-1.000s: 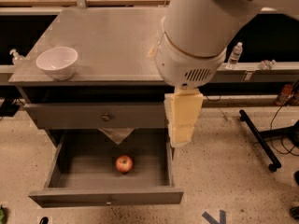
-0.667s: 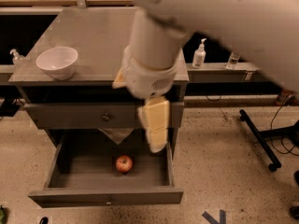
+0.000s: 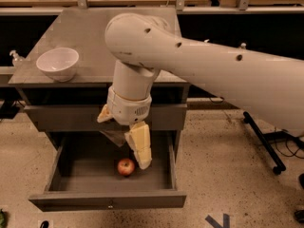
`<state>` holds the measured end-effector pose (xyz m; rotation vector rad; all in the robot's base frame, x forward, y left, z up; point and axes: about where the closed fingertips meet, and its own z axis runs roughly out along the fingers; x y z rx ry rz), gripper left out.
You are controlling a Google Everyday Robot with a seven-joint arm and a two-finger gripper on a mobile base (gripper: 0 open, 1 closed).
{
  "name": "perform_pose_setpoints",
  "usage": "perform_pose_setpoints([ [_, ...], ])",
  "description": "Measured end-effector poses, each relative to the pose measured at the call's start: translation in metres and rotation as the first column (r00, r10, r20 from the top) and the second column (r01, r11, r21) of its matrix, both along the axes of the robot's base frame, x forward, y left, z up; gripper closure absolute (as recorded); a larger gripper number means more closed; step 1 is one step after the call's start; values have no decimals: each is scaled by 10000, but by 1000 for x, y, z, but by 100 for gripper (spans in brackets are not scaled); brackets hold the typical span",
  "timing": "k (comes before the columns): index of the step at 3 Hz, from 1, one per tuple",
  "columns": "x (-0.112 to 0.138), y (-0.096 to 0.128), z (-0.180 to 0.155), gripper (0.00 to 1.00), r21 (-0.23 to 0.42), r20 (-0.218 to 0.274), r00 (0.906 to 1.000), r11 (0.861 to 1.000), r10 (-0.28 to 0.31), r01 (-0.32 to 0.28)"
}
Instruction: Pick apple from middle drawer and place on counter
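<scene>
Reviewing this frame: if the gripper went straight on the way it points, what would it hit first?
Probably the floor of the open middle drawer, just beside the apple; the gripper hangs over that spot, pointing down. Depth is unclear, so it might graze the apple.

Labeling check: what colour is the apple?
Apple: red, yellowish patch; camera view. Gripper hangs close beside it.

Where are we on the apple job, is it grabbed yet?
Not yet. Done: the middle drawer stands open. In hand: the gripper hangs over it, close beside the apple, which lies on the drawer floor. Left: grasp the apple, lift it out and set it on the counter.
</scene>
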<state>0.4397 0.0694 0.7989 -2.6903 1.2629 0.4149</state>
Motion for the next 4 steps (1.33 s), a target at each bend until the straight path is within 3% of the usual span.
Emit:
perform_pose_setpoints([
  [1, -1, 1, 1, 0, -62, 121, 9998, 9999, 135, -134],
  [2, 5, 12, -24, 0, -431, 330, 9899, 9898, 1376, -1361],
  [3, -4, 5, -46, 0, -788, 1394, 9483, 9578, 2851, -2764],
  [4, -8, -4, -77, 0, -743, 2050, 9298, 9521, 3056, -2966],
])
